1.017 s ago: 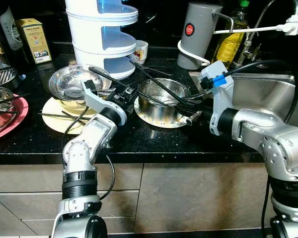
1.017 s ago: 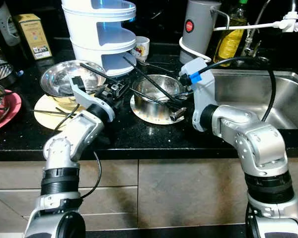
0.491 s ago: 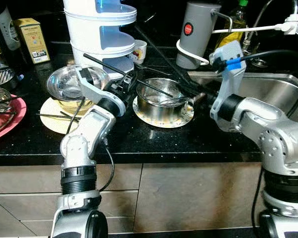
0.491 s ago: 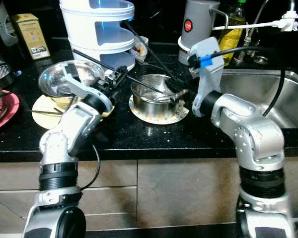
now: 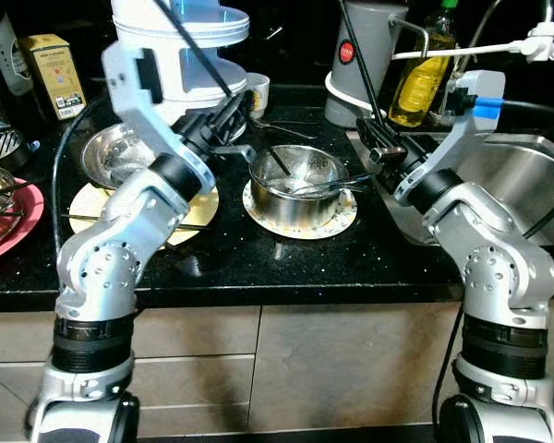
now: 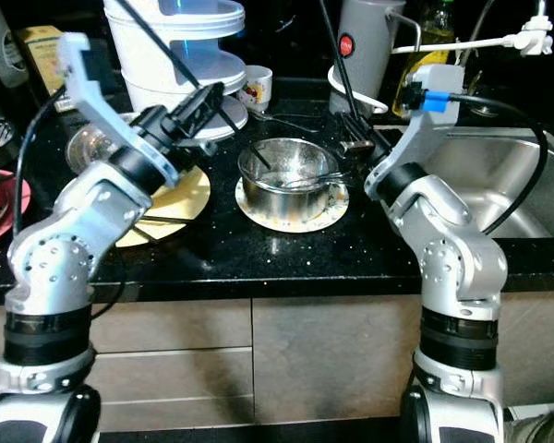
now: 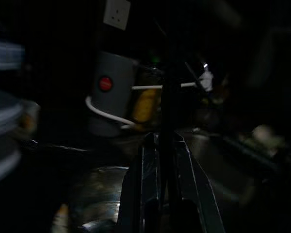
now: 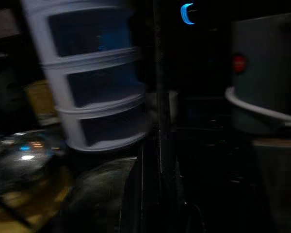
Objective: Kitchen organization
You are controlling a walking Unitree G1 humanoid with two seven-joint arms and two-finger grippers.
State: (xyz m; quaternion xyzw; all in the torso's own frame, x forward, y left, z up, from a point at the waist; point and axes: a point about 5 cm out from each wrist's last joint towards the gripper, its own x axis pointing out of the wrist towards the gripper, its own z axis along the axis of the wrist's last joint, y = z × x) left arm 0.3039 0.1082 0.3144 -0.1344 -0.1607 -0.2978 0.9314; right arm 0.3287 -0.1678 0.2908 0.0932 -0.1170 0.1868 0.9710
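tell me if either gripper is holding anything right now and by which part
Each gripper holds a long black stick between its fingers. The left gripper and right gripper are raised beside the steel pot, which sits on its plate; their fingers are shut on the sticks.

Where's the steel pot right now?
The steel pot sits centre-counter on a patterned plate, between both arms, in front of the white tiered stand and left of the sink.
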